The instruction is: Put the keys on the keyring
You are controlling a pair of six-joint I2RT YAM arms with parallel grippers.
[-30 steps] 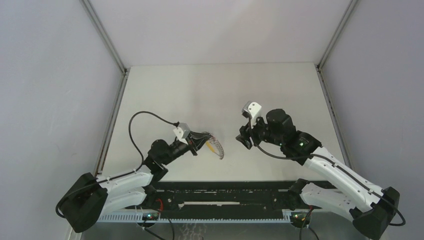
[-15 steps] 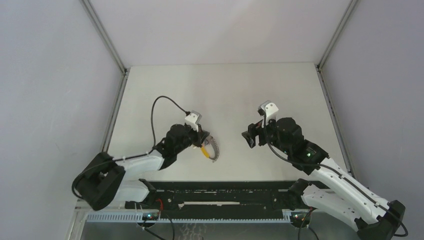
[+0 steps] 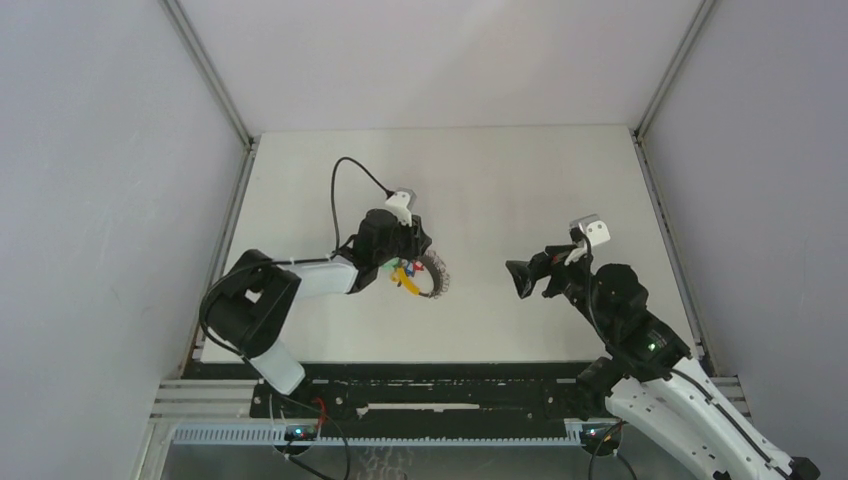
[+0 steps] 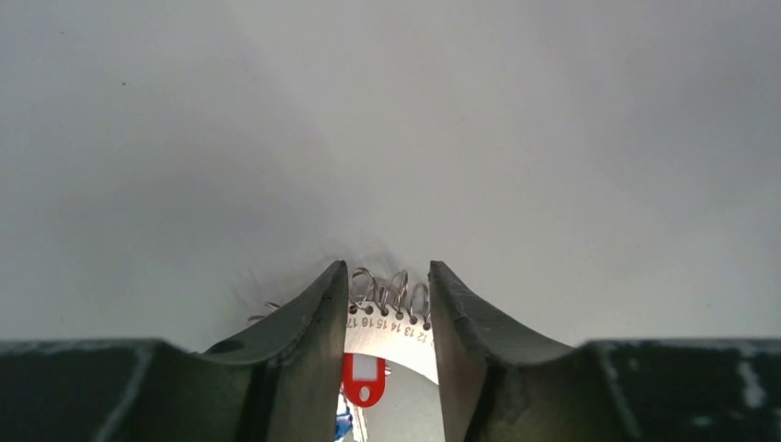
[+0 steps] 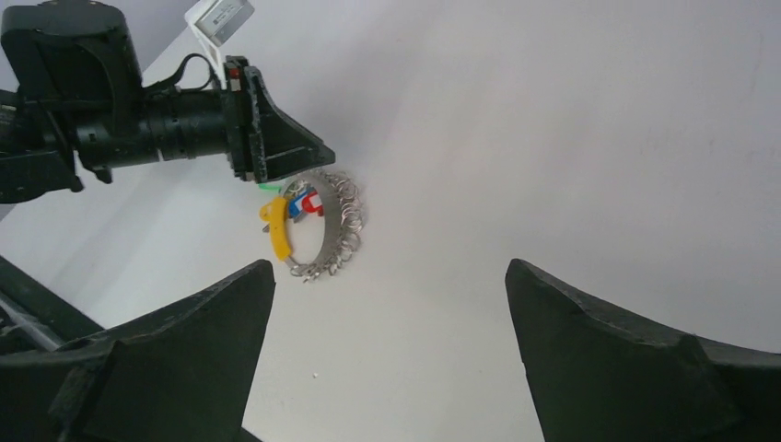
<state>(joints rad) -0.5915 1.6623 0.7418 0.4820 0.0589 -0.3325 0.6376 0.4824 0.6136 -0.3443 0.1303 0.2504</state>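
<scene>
Plainly the keys (image 3: 404, 271) are between the left tool's fingers; right tool (image 3: 522, 279) well apart.

Top external: high above and behind both arm bases, facing down and forward over the whole pale grey table (image 3: 520, 180); far off, everything small.
Left wrist: low and very near, facing out between the dark fingers of the left claw (image 4: 385, 276) at the curved white numbered keyring strip edged with wire loops (image 4: 396, 336).
Right wrist: raised and further back, facing across the table between the right claw (image 5: 387, 267) fingers.
Shared: all three take in the keyring; the top and right wrist views both show the left claw.
</scene>
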